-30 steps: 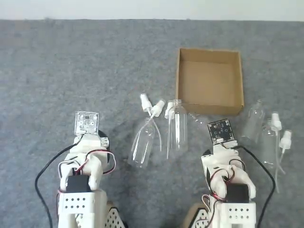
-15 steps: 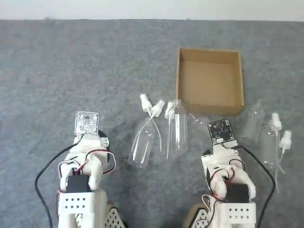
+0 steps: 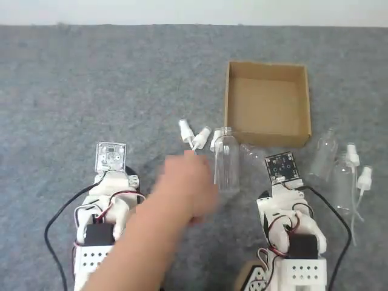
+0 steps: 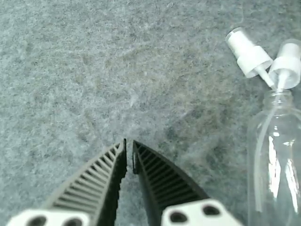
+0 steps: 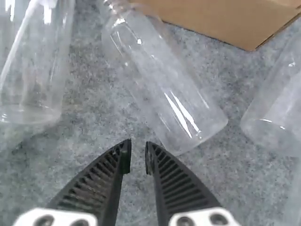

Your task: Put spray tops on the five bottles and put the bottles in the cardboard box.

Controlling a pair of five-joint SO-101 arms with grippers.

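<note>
The open cardboard box (image 3: 267, 136) sits at the back right with nothing inside. A person's hand (image 3: 188, 182) lies over the leftmost clear bottle in the high view. A second bottle (image 3: 225, 163) lies beside the hand, a third (image 5: 164, 99) just ahead of my right gripper (image 5: 137, 145), and two more bottles (image 3: 324, 154) lie at the right. Three white spray tops (image 3: 185, 130) lie by the middle bottle necks, two others (image 3: 364, 179) at the far right. My left gripper (image 4: 129, 143) is shut on nothing, short of a bottle (image 4: 277, 155). The right gripper is shut too, holding nothing.
Grey carpet covers the table. Both arm bases (image 3: 103, 242) stand at the near edge. The person's forearm (image 3: 136, 254) crosses in front of the left arm. Open carpet stretches across the far left.
A person's hand has come in from the near left and now covers the leftmost bottle. Neither arm has moved.
</note>
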